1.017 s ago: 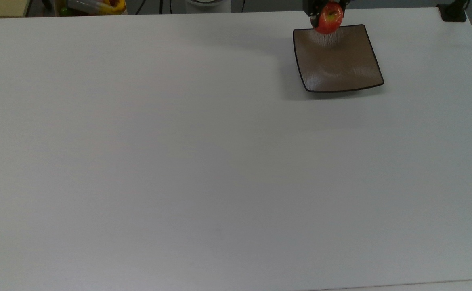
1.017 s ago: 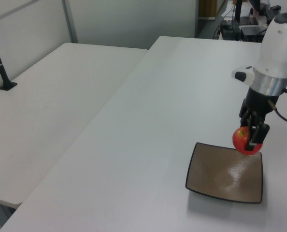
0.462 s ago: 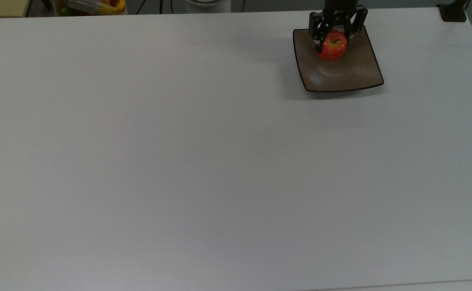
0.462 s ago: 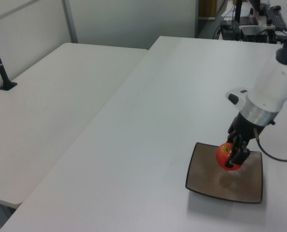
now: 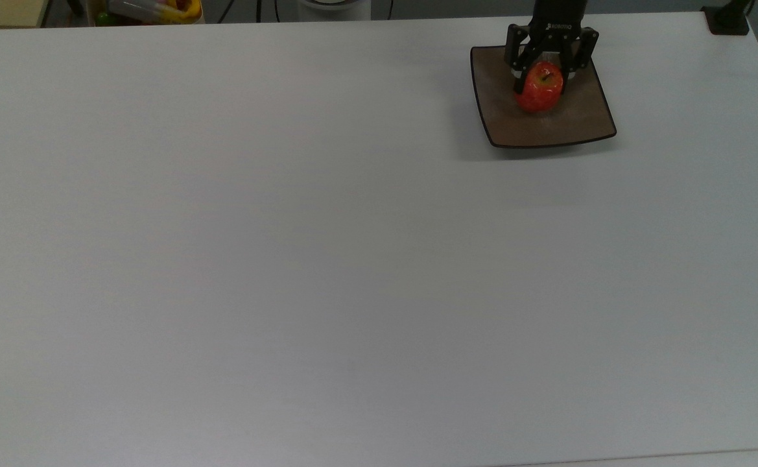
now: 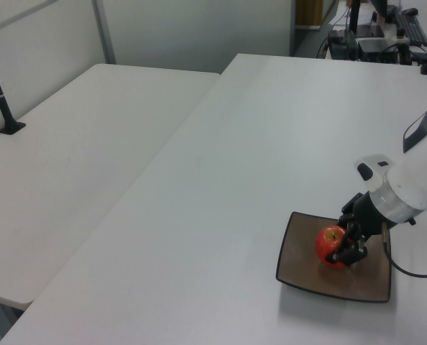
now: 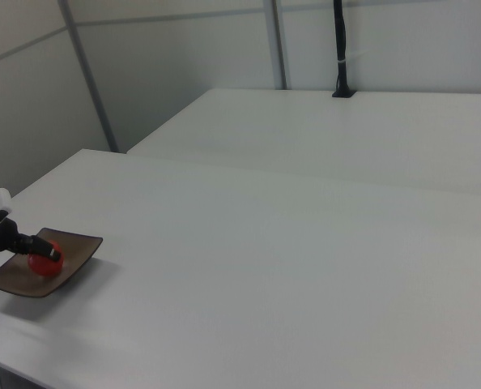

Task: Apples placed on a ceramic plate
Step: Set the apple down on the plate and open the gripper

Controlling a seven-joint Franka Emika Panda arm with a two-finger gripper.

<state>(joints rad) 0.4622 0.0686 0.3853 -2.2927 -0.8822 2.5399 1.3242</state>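
One wide, smooth white desk (image 5: 288, 259) stretches away from the top view's near edge, matte and flat. Close to its far right corner in the top view sits a square, brownish ceramic plate (image 5: 573, 123) with a thin dark rim and upturned corners. A small, round, glossy red apple (image 5: 539, 87) rests on it, pinched between the black gripper (image 5: 543, 81) fingers (image 5: 520, 65).
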